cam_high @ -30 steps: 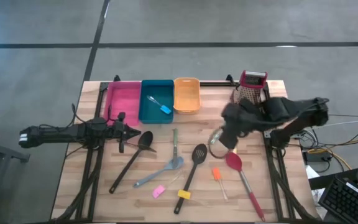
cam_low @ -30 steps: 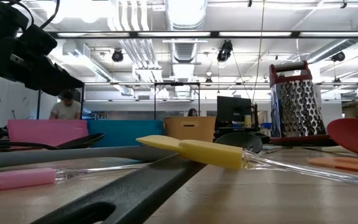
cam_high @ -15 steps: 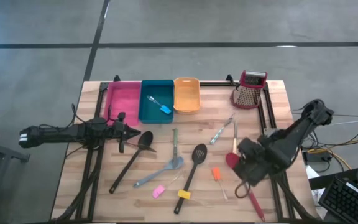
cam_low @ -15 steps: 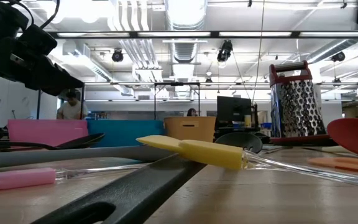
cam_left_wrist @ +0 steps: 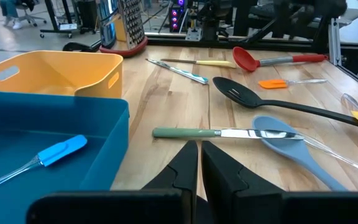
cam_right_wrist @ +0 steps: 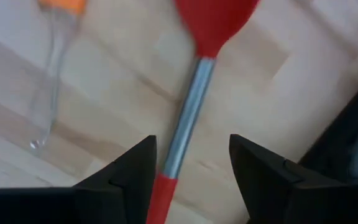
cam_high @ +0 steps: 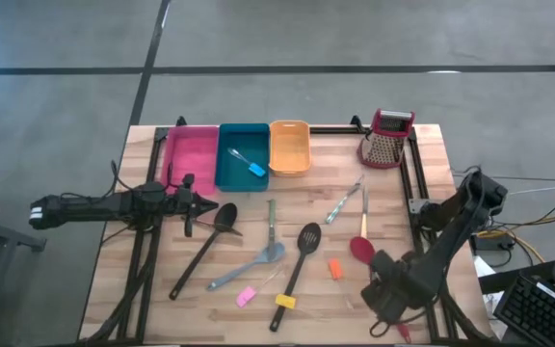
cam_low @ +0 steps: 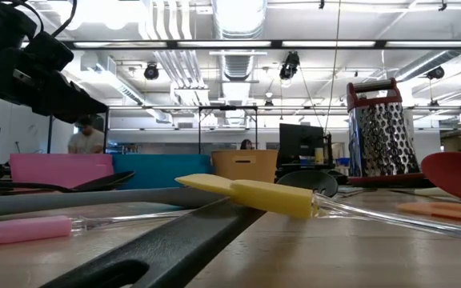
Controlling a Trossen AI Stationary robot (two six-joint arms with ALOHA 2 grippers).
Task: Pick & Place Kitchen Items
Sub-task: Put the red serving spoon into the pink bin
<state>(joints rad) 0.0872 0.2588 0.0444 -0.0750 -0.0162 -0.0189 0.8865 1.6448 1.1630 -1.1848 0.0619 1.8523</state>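
Note:
The red spoon (cam_high: 361, 249) lies on the table at the near right, its handle running toward the near edge. My right gripper (cam_right_wrist: 191, 162) hangs open above it, pointing down, with one finger on either side of the handle's metal shaft (cam_right_wrist: 185, 118) and touching nothing. In the high view this gripper (cam_high: 393, 294) hides most of the handle. My left gripper (cam_high: 196, 205) waits shut at the left, beside the black ladle (cam_high: 205, 246). A black slotted spoon (cam_high: 299, 255), a grey spatula (cam_high: 253, 265) and small pink (cam_high: 247, 297), yellow (cam_high: 285, 302) and orange (cam_high: 335, 269) tools lie in the middle.
Pink (cam_high: 192, 154), teal (cam_high: 242, 181) and orange (cam_high: 290, 149) bins stand along the far edge; a blue-headed tool (cam_high: 254, 168) lies in the teal one. A box grater (cam_high: 388, 140) stands at the far right. A green-handled knife (cam_high: 271, 220) and two slim utensils (cam_high: 345, 202) lie mid-table.
My right gripper has swung from the table's middle right toward the near edge and come down, turning about its own axis, until it hangs over the red spoon's handle. The utensils have stayed where they lay.

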